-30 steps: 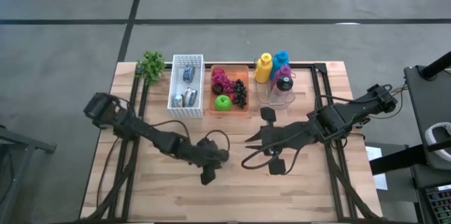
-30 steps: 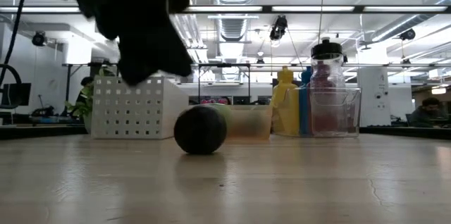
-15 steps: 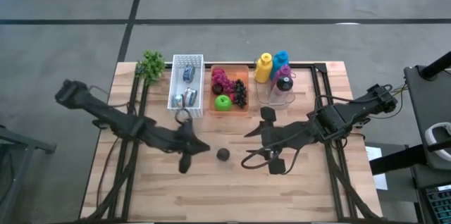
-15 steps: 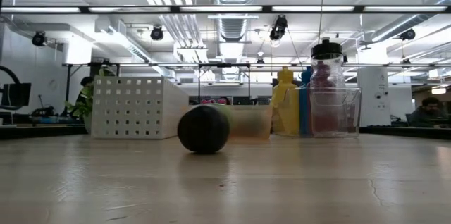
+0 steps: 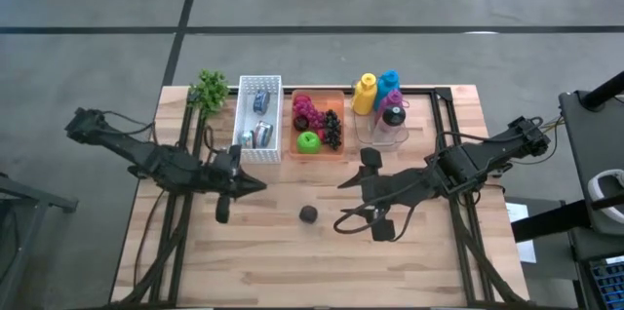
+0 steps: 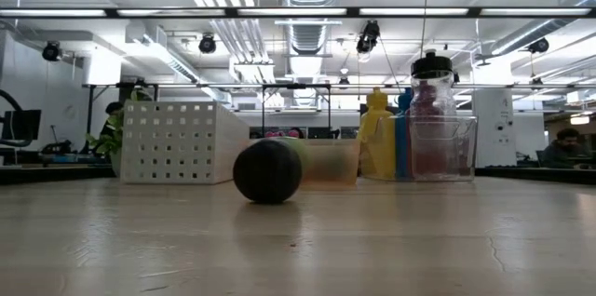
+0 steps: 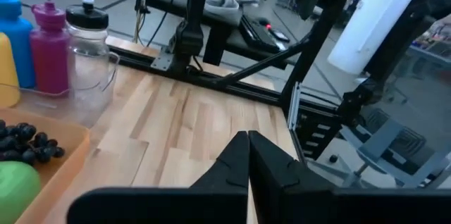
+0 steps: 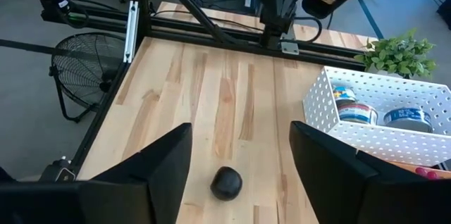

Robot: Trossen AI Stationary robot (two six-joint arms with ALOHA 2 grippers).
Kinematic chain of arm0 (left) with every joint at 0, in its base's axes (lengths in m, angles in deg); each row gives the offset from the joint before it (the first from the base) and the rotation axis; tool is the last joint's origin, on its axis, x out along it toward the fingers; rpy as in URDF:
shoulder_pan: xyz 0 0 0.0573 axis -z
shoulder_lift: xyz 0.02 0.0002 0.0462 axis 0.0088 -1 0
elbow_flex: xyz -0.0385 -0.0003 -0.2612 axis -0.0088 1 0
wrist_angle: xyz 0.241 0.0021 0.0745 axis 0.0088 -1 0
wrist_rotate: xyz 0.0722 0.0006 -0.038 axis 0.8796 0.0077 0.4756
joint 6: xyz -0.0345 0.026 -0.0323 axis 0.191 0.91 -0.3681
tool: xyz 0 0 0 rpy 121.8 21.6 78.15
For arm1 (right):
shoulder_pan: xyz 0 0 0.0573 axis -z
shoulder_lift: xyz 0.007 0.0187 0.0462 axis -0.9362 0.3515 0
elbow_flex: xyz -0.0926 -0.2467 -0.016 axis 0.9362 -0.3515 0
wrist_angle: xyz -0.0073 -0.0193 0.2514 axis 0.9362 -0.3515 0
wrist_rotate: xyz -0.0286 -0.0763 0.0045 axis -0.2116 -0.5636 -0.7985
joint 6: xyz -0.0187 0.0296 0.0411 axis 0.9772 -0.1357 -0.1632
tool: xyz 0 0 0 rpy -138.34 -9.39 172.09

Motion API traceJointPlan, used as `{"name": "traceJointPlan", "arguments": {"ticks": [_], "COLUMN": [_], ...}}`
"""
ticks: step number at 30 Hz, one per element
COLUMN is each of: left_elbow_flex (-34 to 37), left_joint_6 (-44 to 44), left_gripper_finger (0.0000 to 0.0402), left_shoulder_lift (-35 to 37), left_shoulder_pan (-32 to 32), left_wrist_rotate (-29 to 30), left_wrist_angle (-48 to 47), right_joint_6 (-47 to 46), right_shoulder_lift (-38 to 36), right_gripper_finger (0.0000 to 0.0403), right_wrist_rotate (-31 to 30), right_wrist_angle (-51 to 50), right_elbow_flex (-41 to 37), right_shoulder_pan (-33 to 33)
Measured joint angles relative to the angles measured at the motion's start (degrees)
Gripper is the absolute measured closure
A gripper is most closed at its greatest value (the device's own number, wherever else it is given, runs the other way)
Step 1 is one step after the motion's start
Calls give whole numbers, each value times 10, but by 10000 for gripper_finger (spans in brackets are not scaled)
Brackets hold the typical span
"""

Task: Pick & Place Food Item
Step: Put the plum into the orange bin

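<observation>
In the low view the dark round item [image 6: 267, 171] hides part of the orange tray [image 6: 328, 162] behind it, and the tray's contents show only as a blur. Ahead of the right gripper's spread jaws, the white basket [image 8: 384, 121] is cut off by the picture's edge, and its cans are too small to read. Beside the left gripper's closed jaws, the green fruit [image 7: 15, 186] and yellow bottle [image 7: 7, 69] are cropped.
</observation>
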Motion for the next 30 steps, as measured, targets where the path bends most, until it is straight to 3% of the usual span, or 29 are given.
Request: {"name": "traceJointPlan", "arguments": {"ticks": [8, 14, 30], "left_elbow_flex": [68, 100, 200], "left_joint_6": [3, 43, 44], "left_gripper_finger": [399, 400, 394], "left_shoulder_lift": [62, 121, 283], "left_shoulder_pan": [1, 1, 2], "left_wrist_rotate": [1, 0, 2], "left_wrist_angle": [55, 62, 100], "right_joint_6": [0, 0, -2], "right_shoulder_lift": [0, 0, 0], "right_gripper_finger": [165, 172, 166], "right_wrist_rotate": [0, 0, 1], "right_wrist_angle": [0, 0, 0], "right_elbow_flex": [0, 0, 0], "right_shoulder_pan": [0, 0, 0]}}
